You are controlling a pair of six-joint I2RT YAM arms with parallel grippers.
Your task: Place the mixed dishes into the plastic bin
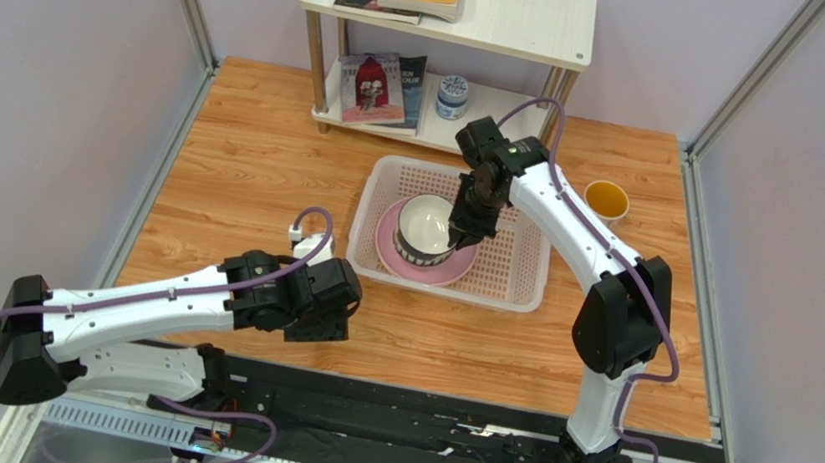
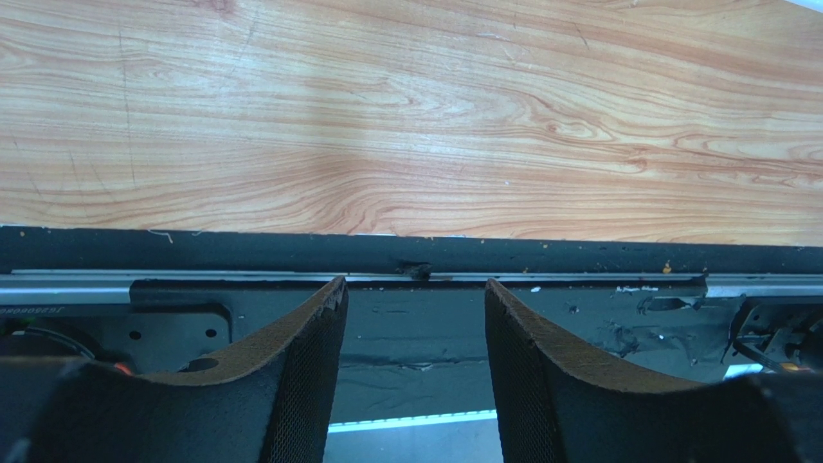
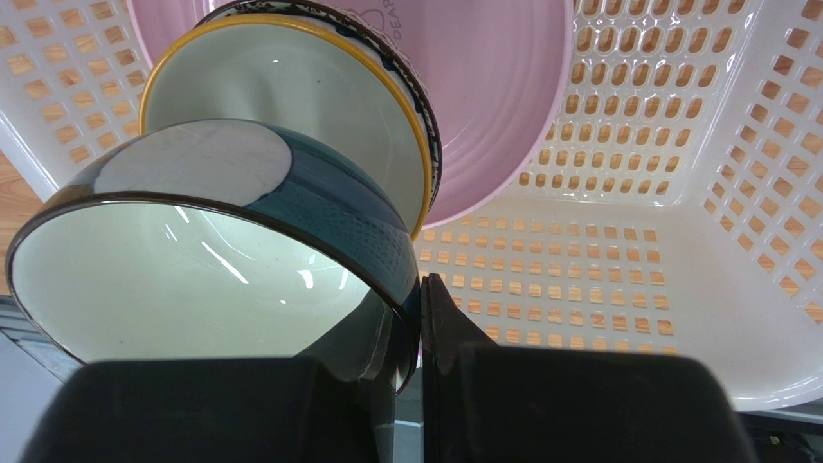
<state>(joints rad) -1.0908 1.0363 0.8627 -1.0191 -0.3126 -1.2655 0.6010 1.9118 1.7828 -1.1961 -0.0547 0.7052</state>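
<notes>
The white plastic bin (image 1: 515, 256) sits mid-table with the pink plate (image 1: 442, 273) lying in its left part. My right gripper (image 1: 463, 236) is over the bin, shut on the rim of a bowl (image 1: 426, 226). In the right wrist view the gripper (image 3: 417, 289) pinches this bowl (image 3: 193, 280), dark patterned outside and white inside, tilted above a pale dish with a yellow rim (image 3: 290, 96) that rests on the pink plate (image 3: 493, 96) in the bin (image 3: 599, 260). The mug with yellow inside (image 1: 606, 198) stands right of the bin. My left gripper (image 1: 316, 317) (image 2: 411, 289) is open and empty.
A white two-tier shelf (image 1: 544, 19) stands at the back with books and a small blue-white jar (image 1: 452, 96). The black base rail (image 2: 580, 256) runs under the left gripper at the table's near edge. Grey walls close in both sides.
</notes>
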